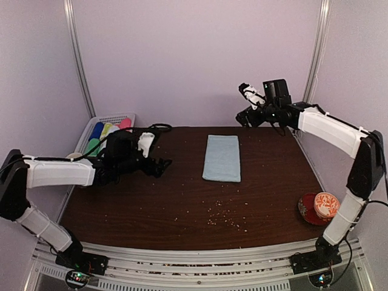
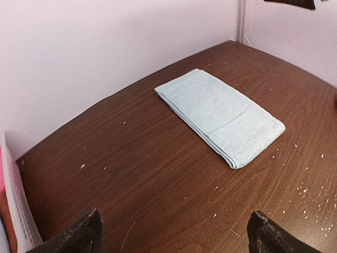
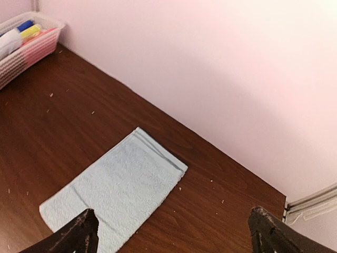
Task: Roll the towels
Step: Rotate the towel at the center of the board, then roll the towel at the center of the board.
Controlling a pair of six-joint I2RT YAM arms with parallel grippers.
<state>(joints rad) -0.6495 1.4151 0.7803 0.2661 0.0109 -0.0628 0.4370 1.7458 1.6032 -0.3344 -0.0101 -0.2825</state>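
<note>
Our left gripper [image 1: 165,163] gapes wide and empty, well above the table [image 1: 151,206], jaws pointing right; the towel [image 1: 222,157], the only unrolled one we see, lies that way, flat mid-table, touched by nothing; its long axis runs from near to far, so the left faces its long side; our right gripper [image 1: 244,106], wide and empty too, hangs higher by the far short end; nearer for starting a roll, we reckon.

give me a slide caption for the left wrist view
Pale-blue towel lies flat on the dark table beyond the open left pincer
</note>
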